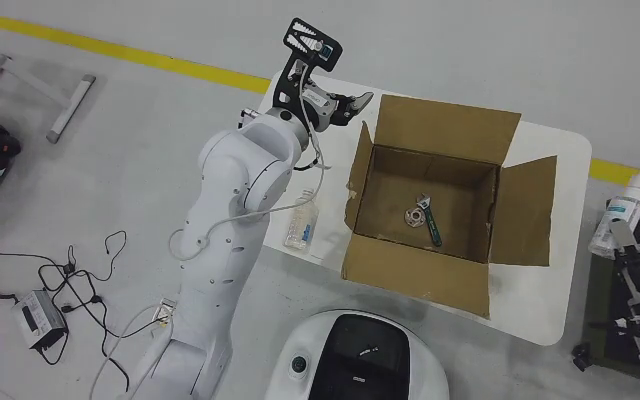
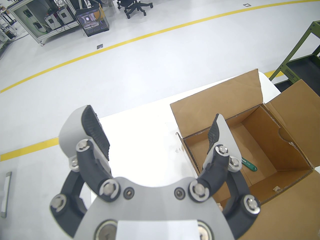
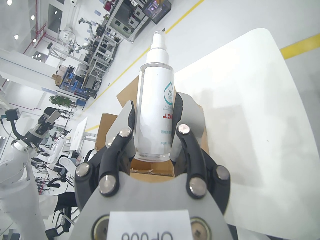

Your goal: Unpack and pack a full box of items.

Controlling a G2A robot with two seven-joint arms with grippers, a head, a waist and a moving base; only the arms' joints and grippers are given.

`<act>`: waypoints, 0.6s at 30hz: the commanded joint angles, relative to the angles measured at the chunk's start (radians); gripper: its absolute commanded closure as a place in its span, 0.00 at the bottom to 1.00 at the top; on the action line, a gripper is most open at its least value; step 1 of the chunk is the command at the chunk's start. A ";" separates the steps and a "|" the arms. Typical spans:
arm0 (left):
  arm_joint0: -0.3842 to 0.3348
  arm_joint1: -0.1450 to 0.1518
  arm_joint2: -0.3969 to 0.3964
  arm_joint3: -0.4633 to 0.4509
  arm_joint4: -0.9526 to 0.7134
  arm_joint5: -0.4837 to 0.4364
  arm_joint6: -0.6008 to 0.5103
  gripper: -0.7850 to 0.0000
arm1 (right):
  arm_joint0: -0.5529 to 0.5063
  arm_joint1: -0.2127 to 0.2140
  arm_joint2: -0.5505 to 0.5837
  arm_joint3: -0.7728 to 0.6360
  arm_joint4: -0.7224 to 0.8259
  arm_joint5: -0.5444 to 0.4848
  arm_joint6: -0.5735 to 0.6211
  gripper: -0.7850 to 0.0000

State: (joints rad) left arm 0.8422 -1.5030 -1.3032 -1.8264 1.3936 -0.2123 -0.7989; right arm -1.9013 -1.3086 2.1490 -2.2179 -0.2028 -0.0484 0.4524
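Grey floor [image 1: 120, 150] with a yellow line [image 1: 150, 57] runs past the desk's far side. My left wrist camera adds benches [image 2: 37, 13], office chairs [image 2: 132, 1] and a green cart [image 2: 300, 51] beyond the desk's right end. The desk [image 1: 572, 290] is white with rounded corners. The box [image 1: 415, 270] stands open about mid-desk, flaps folded outward. My left gripper [image 2: 152, 113] hangs over the far left corner of the desk, jaws spread wide and holding nothing. My right gripper [image 3: 156, 103] is clenched around the bottle [image 3: 156, 81], a white spray bottle held by its lower half with the nozzle pointing away from the wrist. Behind it I see cardboard and a rounded desk corner. From the top camera the bottle appears to be past the desk's right edge. A clear container [image 1: 300, 225] lies at the left edge, partly under the left arm. The top camera gives me the box floor, where a wrench [image 1: 430, 220] lies with a small metal part [image 1: 411, 214] just beside its head. From the left wrist I catch the wrench's green handle end.
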 commanded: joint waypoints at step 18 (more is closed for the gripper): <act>0.000 0.000 0.000 0.000 0.000 0.000 0.000 0.00 | -0.192 -0.016 0.018 0.133 -0.063 -0.061 -0.009 1.00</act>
State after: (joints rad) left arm 0.8422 -1.5030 -1.3032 -1.8264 1.3936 -0.2123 -0.7989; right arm -2.0881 -1.3238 2.1767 -2.0958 -0.2515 -0.1087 0.4426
